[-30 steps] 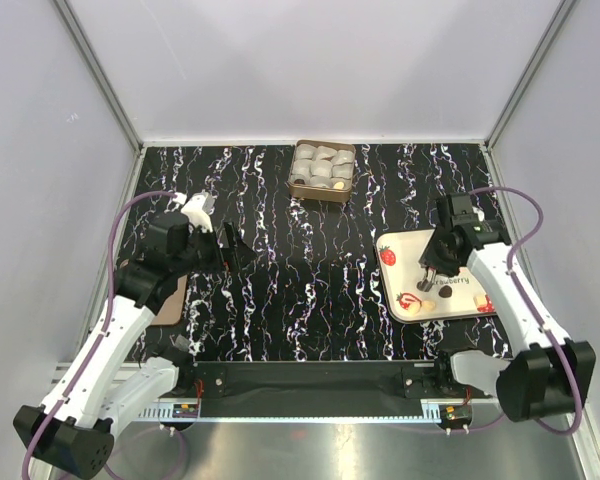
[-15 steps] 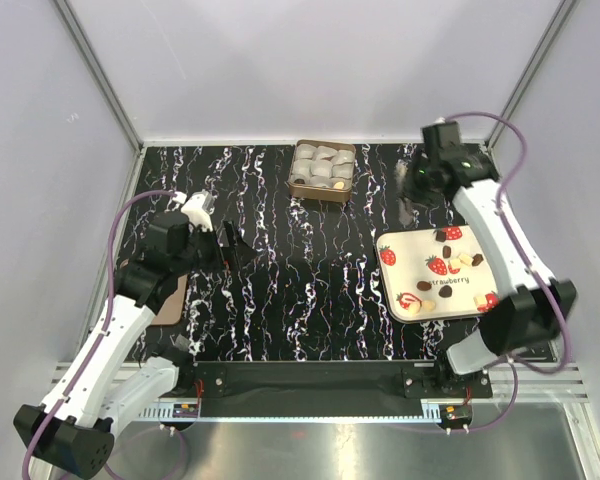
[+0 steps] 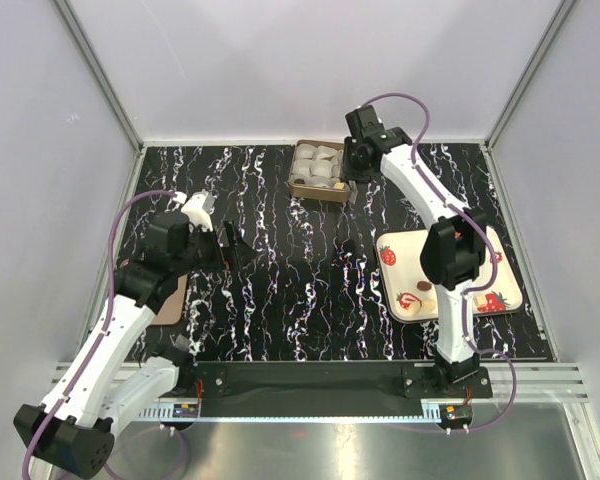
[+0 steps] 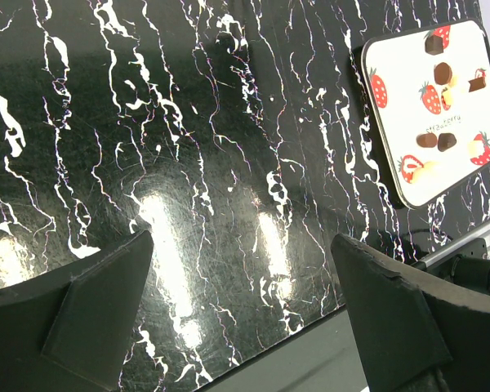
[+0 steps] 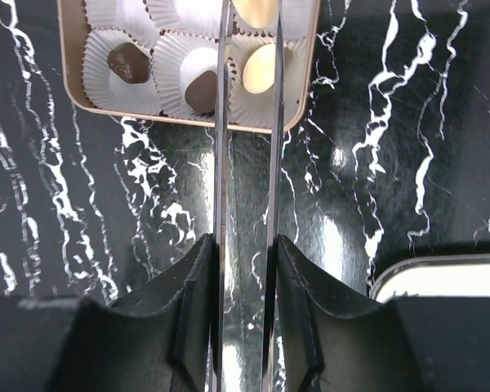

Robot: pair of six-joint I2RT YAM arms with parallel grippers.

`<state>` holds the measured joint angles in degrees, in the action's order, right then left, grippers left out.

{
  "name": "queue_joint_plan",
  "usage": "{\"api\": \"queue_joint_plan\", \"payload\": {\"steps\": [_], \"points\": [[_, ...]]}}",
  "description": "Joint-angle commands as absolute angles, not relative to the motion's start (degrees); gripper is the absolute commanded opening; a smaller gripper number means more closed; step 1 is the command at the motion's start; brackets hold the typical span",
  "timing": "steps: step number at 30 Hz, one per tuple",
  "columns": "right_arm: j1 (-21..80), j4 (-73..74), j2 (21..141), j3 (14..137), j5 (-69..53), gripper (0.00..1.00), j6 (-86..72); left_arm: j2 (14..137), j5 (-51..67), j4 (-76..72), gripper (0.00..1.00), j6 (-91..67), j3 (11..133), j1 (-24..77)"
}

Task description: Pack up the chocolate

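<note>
In the top view a box (image 3: pixel 323 170) of white paper cups (image 3: pixel 310 168) is seen at 12 o'clock on the black marbled worktop (image 3: pixel 280 300). The right gripper (image 3: pixel 346 170) is placed at the 3 o'clock edge of this box. The strawberry tray (image 3: pixel 395 250) at 4 o'clock is partly covered there by the right arm (image 3: pixel 450 250).

The covered part is shown in the left wrist view. There dark and pale chocolate (image 4: pixel 445 73) is spread on the tray, at 2 o'clock and well apart from the left gripper (image 4: pixel 243 241). That gripper is spread wide over the worktop.

The inside of the box is shown close up in the right wrist view. Two dark pieces are seated in cups at 10 o'clock of the thin fingers (image 5: pixel 223 163), one of them just beside the left finger. Pale pieces are seen in the narrow gap between the fingers. The fingertips are cut off by the upper edge, so it cannot be told if a piece is clamped.
</note>
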<state>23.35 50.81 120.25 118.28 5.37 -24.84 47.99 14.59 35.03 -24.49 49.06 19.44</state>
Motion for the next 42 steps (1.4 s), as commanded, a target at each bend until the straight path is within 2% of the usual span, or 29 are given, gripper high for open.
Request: {"api": "queue_joint_plan", "payload": {"steps": [1,11,42], "points": [[24.0,49.0,122.0,122.7,8.2,0.32,-21.5,46.9,14.3,33.7,0.99,-24.4,48.9,19.3],[24.3,47.6,126.9,123.5,11.7,0.34,-18.5,47.3,14.2,33.6,0.99,-23.9,49.0,19.3],[25.0,47.5,126.7,122.7,12.2,0.43,-18.3,46.7,13.4,34.5,0.99,-23.5,49.1,19.3]]}}
